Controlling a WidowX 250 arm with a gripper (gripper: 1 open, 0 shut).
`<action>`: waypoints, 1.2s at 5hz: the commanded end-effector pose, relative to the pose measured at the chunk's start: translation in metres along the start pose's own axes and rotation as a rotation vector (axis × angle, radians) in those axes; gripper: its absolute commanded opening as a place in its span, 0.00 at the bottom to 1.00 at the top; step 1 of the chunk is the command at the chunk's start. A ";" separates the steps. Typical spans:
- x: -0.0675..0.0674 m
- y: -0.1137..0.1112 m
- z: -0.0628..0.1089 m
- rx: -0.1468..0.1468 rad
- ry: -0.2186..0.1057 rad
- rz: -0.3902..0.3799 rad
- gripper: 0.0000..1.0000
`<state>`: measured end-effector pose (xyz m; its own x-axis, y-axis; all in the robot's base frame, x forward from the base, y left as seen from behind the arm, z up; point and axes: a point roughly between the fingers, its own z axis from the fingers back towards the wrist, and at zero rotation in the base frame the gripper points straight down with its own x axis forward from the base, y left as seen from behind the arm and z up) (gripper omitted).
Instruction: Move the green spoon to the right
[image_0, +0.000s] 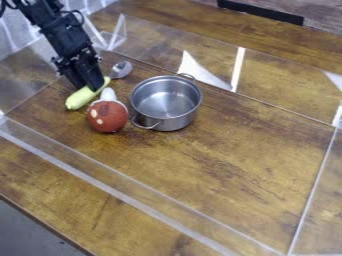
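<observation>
The green spoon is a slim pale yellow-green piece lying on the wooden table at the left, its lower end poking out below my gripper. My black gripper points steeply down onto the spoon's upper part, its fingers drawn in on either side of it and hiding only some of it. The round red-and-white toy lies just right of the spoon's lower tip, close to it.
A shiny steel pot with a silver handle stands right of the toy. A small metal scoop lies behind it, near the gripper. Clear plastic walls fence the wooden table. Open wood stretches right of the pot.
</observation>
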<state>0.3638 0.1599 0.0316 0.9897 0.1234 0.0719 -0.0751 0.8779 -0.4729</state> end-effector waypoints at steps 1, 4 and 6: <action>0.008 -0.029 0.040 0.034 -0.076 0.042 0.00; 0.005 -0.061 0.059 0.016 -0.121 0.325 0.00; -0.019 -0.111 0.070 0.009 -0.089 0.299 0.00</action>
<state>0.3444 0.0961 0.1136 0.9009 0.4268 -0.0788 -0.4099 0.7771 -0.4776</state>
